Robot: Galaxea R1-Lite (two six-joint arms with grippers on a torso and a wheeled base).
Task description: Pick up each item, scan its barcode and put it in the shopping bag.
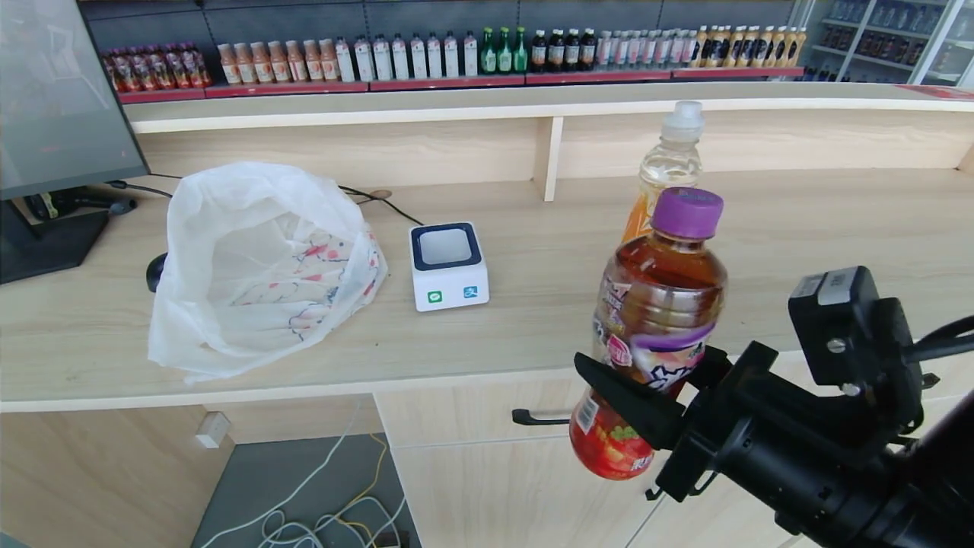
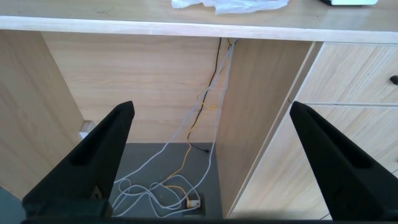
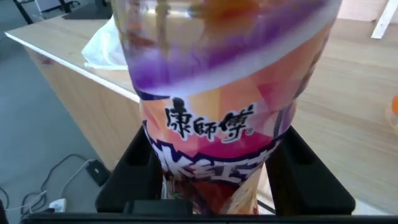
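Left wrist view: left gripper point(image 2: 211, 109) hangs low in front of the counter, below its edge, fingers spread wide with nothing between them, facing the cupboard and floor cables. Head view, left to right: shopping bag point(image 1: 259, 266) slumps on the counter point(image 1: 533, 320) with its mouth open toward the robot. The scanner point(image 1: 447, 266) sits just beside the bag, window facing up. Well to its right, the tea bottle point(image 1: 658, 304) is off the counter, upright with its long axis vertical and purple cap on top. The right gripper point(image 1: 654, 373) is clamped around its lower label from both sides, as the right wrist view shows point(image 3: 211, 174). The scanner lies to the left of the held bottle and farther from the robot. A white patch low on the label, likely the barcode point(image 1: 586, 415), faces left. Judged next: carry it left over the window, right arm only. A second bottle point(image 1: 670, 164) stands on the counter behind.
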